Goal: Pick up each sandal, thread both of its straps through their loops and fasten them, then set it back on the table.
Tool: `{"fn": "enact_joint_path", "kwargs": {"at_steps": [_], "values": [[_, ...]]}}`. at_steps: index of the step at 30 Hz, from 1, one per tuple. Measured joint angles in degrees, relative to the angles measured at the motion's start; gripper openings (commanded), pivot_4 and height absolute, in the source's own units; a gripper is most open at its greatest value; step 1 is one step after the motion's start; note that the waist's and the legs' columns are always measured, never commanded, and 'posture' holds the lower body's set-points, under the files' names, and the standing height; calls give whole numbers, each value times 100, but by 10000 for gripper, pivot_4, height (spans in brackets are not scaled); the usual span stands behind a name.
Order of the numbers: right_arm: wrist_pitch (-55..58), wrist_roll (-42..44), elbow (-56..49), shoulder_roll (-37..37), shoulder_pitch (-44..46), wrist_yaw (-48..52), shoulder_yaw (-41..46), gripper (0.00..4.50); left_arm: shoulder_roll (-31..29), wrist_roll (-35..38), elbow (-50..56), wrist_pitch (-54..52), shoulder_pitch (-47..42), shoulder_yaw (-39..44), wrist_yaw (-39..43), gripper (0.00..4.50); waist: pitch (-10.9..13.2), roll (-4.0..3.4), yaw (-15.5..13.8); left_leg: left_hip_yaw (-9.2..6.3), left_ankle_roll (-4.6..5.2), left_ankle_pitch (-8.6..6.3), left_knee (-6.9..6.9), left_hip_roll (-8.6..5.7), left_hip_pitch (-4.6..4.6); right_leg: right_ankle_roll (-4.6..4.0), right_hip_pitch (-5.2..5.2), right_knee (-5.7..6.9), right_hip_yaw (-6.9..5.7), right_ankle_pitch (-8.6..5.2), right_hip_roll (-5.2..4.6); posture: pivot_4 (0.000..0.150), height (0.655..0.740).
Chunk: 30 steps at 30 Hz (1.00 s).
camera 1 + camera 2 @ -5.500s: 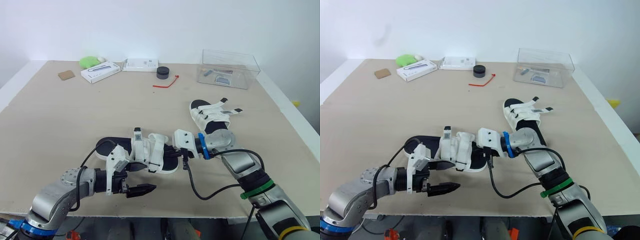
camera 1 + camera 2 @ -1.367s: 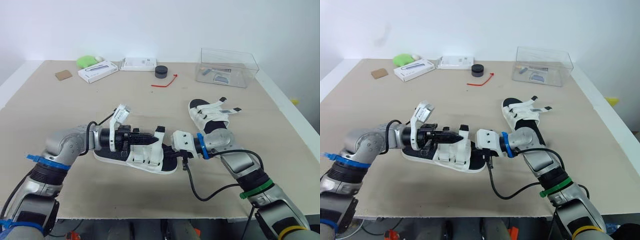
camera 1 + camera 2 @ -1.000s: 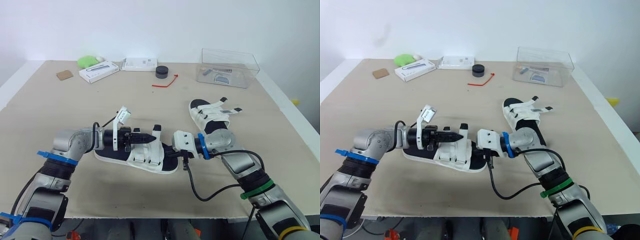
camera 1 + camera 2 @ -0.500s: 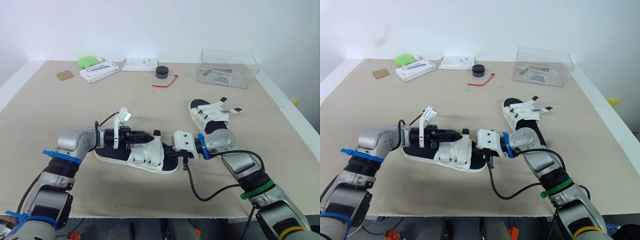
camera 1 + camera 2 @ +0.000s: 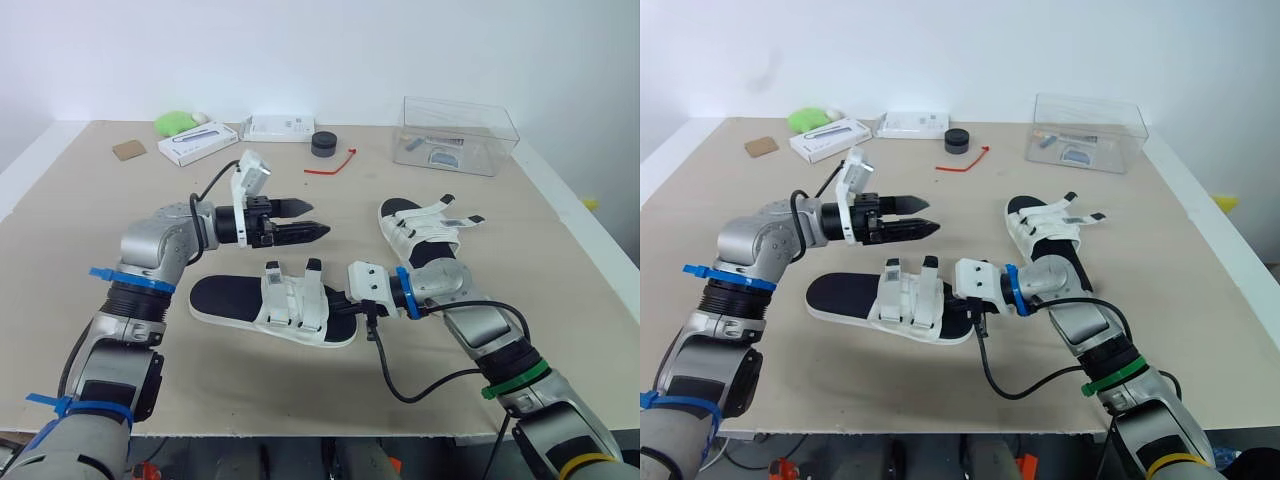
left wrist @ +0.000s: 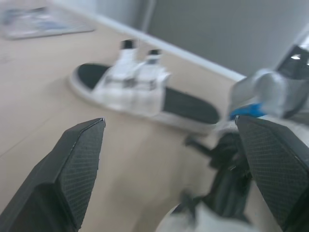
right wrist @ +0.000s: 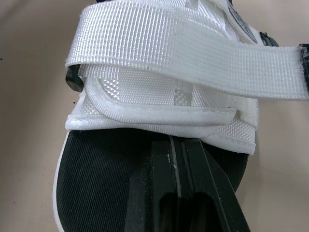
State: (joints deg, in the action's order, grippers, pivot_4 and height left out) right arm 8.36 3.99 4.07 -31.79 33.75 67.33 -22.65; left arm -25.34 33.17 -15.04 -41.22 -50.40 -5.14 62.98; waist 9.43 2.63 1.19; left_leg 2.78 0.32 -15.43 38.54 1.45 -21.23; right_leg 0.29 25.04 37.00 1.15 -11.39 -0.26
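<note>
**A:** What is lying on the surface (image 5: 90, 230)?

**B:** Two sandals are sitting on it. The near sandal (image 5: 235, 300) is lying flat in front of the robot, with its two straps (image 5: 271, 272) standing up loose. The far sandal (image 5: 415, 240) is resting to the right, beyond the right arm, with its own two straps sticking out sideways, unfastened.

**A:** And what are the two tools doing?

**B:** The left tool (image 5: 312, 220) is hovering above the surface just beyond the near sandal, with its fingers spread and gripping nothing. The right tool (image 7: 176, 145) is lying over the near sandal's black footbed, with its fingers pressed together and the tip sitting right at the edge of the white upper.

**A:** What is sitting along the far edge?

**B:** One clear plastic box (image 5: 460, 140) is standing at the right. Two white cartons (image 5: 198, 143) are lying towards the left. One green lump (image 5: 176, 124), one black puck (image 5: 324, 145), one brown square (image 5: 131, 150) and one red tie (image 5: 333, 163) are lying around them
</note>
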Motion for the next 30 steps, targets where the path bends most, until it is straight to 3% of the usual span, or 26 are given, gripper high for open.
{"fn": "enact_joint_path", "kwargs": {"at_steps": [2, 4, 5, 6, 9, 10, 11, 17, 30], "values": [[-1, 0, 0, 0, 0, -2, -4, 0, 7, 3, 34, -19, 0, -37, 36, 44343, 0, 0, 0, -1, 0, 0, 0, 0, 1, 0, 0, 0, -1, 0, 0, 1500, 7400], [-1, 0, -4, 0, -9, -11, -4, 0, 3, -60, 55, -2, 43, -194, 168, 39223, 0, -1, 0, -3, 0, 0, 0, 0, 3, -1, -2, 1, -2, 0, 1, 1500, 7400], [-1, 0, -9, 0, -17, -17, -1, 0, -15, -219, 54, 70, 170, -427, 305, 34270, -1, -1, 0, -2, 0, 0, 0, 0, 4, -1, -2, 1, -1, 0, 1, 1500, 7400], [-1, 0, -16, 0, -22, -18, 1, 0, -13, -323, 29, 102, 270, -573, 378, 34270, 0, -1, 0, -1, 0, 0, 0, 0, 2, -1, -1, 1, 0, 0, 1, 1500, 7400], [0, -1, -64, 0, -73, -38, 9, 0, -30, -629, -192, 196, 299, -864, 559, 26861, 0, -1, 0, -1, 0, 0, 0, -1, 1, -1, 0, 0, -1, -1, 1, 1500, 7400], [0, -1, -70, 0, -82, -41, 10, 0, -28, -661, -207, 200, 313, -934, 636, 21399, 0, -1, 0, -2, 0, 0, 0, 0, -1, -2, 0, 0, -1, -1, 1, 1500, 7400], [0, -1, -76, 0, -91, -46, 11, 0, -27, -692, -209, 200, 319, -1033, 737, 21399, 0, -1, 0, -2, 0, 0, 0, -1, -1, -1, 0, 0, -1, -1, 1, 1500, 7400], [1, -4, -86, -1, -100, -108, 20, 0, -9, -1033, -566, 325, 206, -1298, 1104, 729, -1, -1, -1, -4, 1, 0, 0, -2, 1, -2, -1, 0, -2, -2, 3, 1500, 7400], [3, -30, -65, -1, -92, -133, 14, 0, 213, -1476, -1383, 1097, 2, -1288, 1128, 729, -3, 0, -1, -2, 7, 5, 2, -3, 6, 0, -6, 1, 0, 2, 1, 1500, 7400]]}}
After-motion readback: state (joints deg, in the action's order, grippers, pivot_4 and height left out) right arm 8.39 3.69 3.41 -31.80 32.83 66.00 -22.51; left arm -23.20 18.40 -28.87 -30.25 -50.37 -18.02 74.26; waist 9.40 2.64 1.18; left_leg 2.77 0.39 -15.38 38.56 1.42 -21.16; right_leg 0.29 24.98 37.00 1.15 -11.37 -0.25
